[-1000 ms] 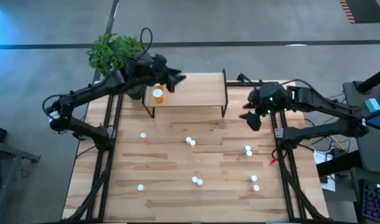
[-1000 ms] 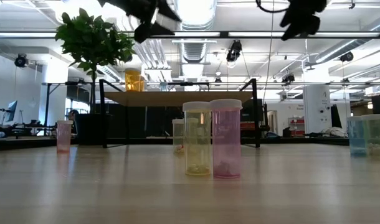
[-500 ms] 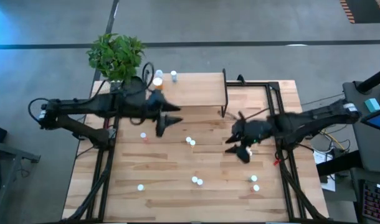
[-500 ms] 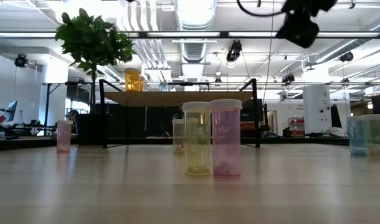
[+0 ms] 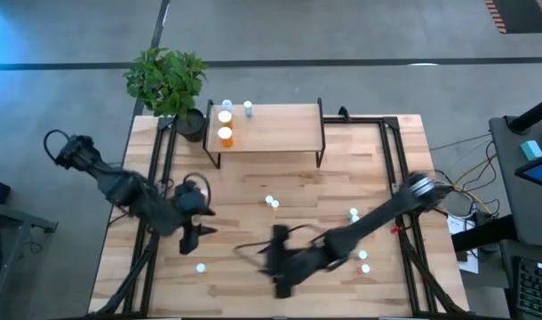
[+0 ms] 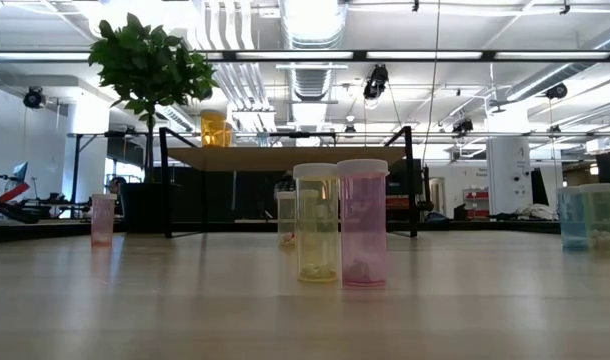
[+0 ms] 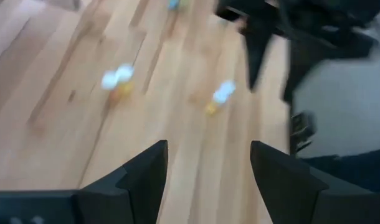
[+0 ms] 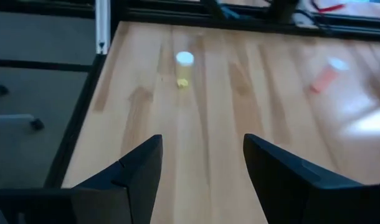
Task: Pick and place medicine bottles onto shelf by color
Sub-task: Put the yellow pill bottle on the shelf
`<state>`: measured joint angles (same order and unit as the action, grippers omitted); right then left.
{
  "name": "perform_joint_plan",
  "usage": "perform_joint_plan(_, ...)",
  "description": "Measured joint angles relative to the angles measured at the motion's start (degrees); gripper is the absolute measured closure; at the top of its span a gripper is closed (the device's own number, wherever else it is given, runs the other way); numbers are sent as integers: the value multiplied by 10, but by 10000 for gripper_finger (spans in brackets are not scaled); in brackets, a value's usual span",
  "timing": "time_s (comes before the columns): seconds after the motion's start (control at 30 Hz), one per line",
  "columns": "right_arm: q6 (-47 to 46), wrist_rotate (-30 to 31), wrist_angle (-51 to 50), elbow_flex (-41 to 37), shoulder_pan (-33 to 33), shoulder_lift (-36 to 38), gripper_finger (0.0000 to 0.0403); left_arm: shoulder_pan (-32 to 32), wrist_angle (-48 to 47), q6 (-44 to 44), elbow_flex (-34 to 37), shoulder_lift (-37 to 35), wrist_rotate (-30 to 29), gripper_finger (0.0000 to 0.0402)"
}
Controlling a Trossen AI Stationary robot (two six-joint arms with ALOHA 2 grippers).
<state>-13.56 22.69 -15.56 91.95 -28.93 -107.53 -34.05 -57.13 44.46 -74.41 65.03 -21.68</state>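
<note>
Two large orange bottles [image 5: 225, 125] stand on my small light-wood shelf [image 5: 280, 127]. Nearer me than the shelf, left gripper [image 5: 193, 238] hangs with fingers apart, empty; right gripper [image 5: 280, 267] likewise, among scattered white-capped bottles [image 5: 271, 201].

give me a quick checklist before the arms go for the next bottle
1. Left gripper open and empty: ok.
2. Right gripper open and empty: ok.
3. Shelf has free room: ok, only four bottles at its left end.
4. Two orange bottles grouped on the shelf: ok.
5. Yellow bottle ahead of the right gripper upright: ok.
6. Arms apart from each other: ok in the high view.
</note>
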Motion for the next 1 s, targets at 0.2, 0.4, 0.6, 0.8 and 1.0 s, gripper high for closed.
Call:
perform_joint_plan(0.2,4,-8,-3,264,31,-224,187,-72,-118,136,0,23,3,190)
perform_joint_plan(0.4,-13,-93,45,410,67,-378,150,-110,-240,248,0,39,3,190)
perform_joint_plan(0.6,-52,-107,117,339,87,-383,113,-135,-255,286,6,43,7,190)
perform_joint_plan(0.8,45,-178,204,354,98,-440,123,-136,-255,286,10,45,15,190)
perform_joint_plan(1.0,29,-197,251,432,104,-517,148,-138,-254,287,33,45,67,190)
